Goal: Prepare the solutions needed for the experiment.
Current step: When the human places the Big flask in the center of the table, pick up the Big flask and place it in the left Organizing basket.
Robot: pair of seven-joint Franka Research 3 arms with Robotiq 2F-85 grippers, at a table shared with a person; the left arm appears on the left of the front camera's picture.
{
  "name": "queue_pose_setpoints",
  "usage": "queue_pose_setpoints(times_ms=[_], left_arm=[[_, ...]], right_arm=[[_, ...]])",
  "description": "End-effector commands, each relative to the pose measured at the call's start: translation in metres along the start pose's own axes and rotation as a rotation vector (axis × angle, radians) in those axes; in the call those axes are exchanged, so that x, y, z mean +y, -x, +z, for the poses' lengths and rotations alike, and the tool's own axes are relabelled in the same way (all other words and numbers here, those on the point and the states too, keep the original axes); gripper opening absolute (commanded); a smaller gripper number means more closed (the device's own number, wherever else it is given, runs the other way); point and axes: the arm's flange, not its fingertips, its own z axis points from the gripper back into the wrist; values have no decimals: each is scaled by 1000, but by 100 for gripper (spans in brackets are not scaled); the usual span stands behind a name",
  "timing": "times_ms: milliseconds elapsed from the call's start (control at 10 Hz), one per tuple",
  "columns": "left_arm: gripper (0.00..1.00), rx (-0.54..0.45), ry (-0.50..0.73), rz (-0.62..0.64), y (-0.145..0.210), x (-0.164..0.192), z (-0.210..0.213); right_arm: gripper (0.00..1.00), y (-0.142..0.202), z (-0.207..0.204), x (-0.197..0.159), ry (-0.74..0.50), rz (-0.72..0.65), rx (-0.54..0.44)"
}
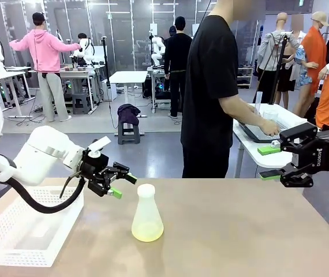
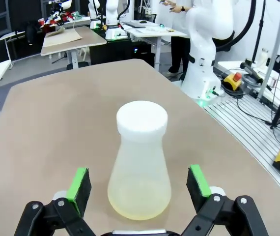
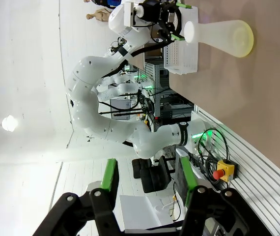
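A: Where does the flask (image 1: 147,214) stand against the left gripper (image 1: 118,183)?

B: Just ahead of it and a little lower, upright on the bench (image 1: 239,231). From the wrist camera the flask (image 2: 141,162) sits between the spread green pads (image 2: 79,183), touching neither. The solutions (image 1: 148,231) are a shallow pale yellow-green layer at its bottom, under a white cap (image 2: 142,118).

A: What might go wrong?

B: I judge tipping the main risk. The body is a cone, so pads closing on the slope could slide upward and squeeze the flask out, or one pad arriving first could push it over. Closing low, near the wide base, looks safer.

A: And the right gripper (image 1: 280,167)?

B: Off past the bench's right edge, well apart from the flask, jaws part open and holding nothing, as its own view (image 3: 150,187) shows.

A: Room to move?

B: Bare bench ahead of and to both sides of the left gripper. The white basket (image 1: 32,231) lies behind and below its arm, by the bench's left edge; a backward swing could catch it.
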Motion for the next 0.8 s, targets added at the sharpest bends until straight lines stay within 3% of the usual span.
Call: queue_pose_setpoints(times_ms=[0,700], left_arm=[[100,-28,13,26,2,18,-8],[100,-94,154,106,20,26,-49]], right_arm=[[62,0,0,1,-4,11,1],[62,0,0,1,-4,11,1]])
